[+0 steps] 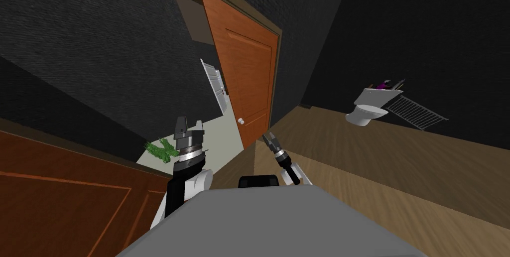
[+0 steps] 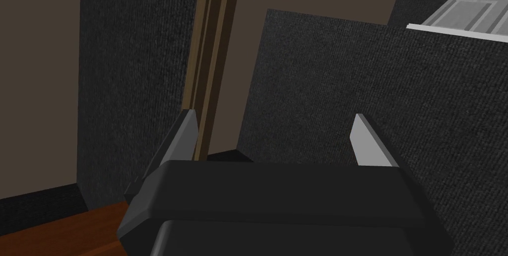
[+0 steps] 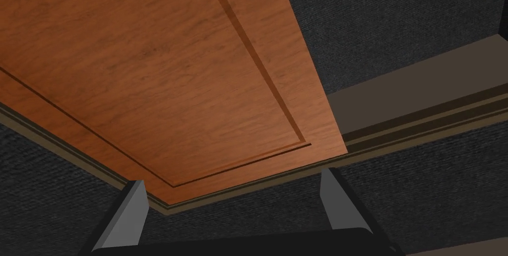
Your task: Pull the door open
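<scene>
An orange-brown panelled door stands ajar in its dark brown frame, swung toward me, with a small white knob low on its free edge. My right gripper is open a little right of and below the knob, not touching it. In the right wrist view the gripper points up along the door's panel and its top corner, with nothing between the fingers. My left gripper is raised to the left of the doorway, and its wrist view shows it open and empty.
Through the gap lie a pale floor, a white shelf unit and a green plant. A second brown door stands close at my lower left. A white toilet and a grey rack stand against the dark wall to the right.
</scene>
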You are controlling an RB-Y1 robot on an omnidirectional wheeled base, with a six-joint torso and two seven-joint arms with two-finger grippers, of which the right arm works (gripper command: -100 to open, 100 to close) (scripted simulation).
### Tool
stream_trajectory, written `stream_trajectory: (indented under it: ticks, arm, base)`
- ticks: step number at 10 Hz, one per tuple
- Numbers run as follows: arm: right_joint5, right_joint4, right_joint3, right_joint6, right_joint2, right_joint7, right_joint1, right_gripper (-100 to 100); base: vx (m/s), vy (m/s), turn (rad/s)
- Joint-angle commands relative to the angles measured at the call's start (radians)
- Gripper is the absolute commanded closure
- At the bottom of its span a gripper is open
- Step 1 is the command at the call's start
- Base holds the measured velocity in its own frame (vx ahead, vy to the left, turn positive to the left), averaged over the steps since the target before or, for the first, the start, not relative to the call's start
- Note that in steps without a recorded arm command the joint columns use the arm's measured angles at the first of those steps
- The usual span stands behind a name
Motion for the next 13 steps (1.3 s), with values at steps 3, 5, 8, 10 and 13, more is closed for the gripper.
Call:
stream_trajectory:
  ticks: [3, 5, 8, 10, 13]
  arm:
    - [0.042, 0.068, 0.015, -0.029, 0.003, 0.05, -0.014, -100]
    - [0.065, 0.103, 0.023, -0.042, 0.004, 0.075, -0.022, -100]
    - [0.11, 0.172, 0.039, -0.067, 0.008, 0.124, -0.039, -100]
    - [0.131, 0.205, 0.047, -0.079, 0.01, 0.147, -0.046, -100]
    - [0.163, 0.255, 0.058, -0.098, 0.014, 0.182, -0.058, -100]
  base:
    - [0.079, 0.07, -0.08]
    - [0.072, 0.069, -0.075]
    - [0.108, 0.106, -0.102]
    - [0.081, 0.068, -0.064]
    - [0.071, 0.057, -0.076]
